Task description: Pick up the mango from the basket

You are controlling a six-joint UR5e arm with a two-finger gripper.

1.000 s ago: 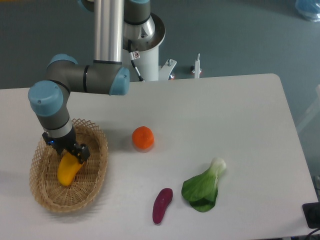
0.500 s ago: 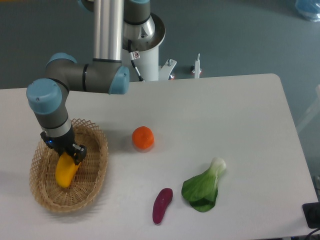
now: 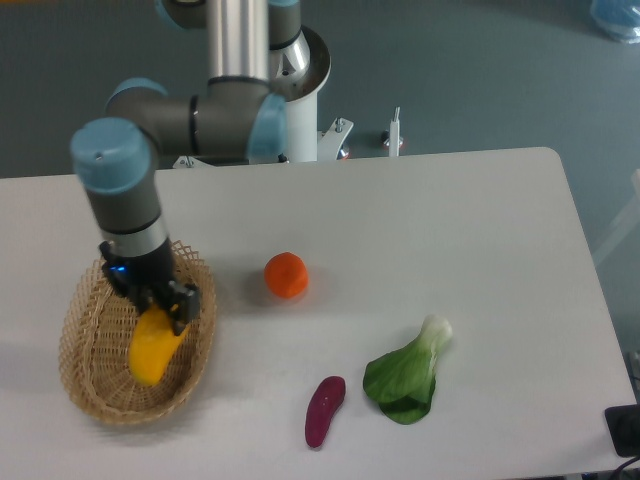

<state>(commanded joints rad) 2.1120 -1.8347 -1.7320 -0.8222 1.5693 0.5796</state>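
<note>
The mango (image 3: 151,352) is a smooth yellow-orange fruit, hanging tilted from my gripper (image 3: 158,309). The gripper is shut on its upper end and holds it over the right half of the tan wicker basket (image 3: 84,385) at the table's left. The mango looks lifted off the basket floor. The fingers are partly hidden by the wrist and the fruit.
A round orange fruit (image 3: 286,275) lies right of the basket. A small purple vegetable (image 3: 324,410) and a green leafy bok choy (image 3: 407,376) lie near the front edge. The robot base (image 3: 290,90) stands at the back.
The gripper, holding the mango, has moved up and to the right within the basket. The arm's upper joints have shifted right too.
</note>
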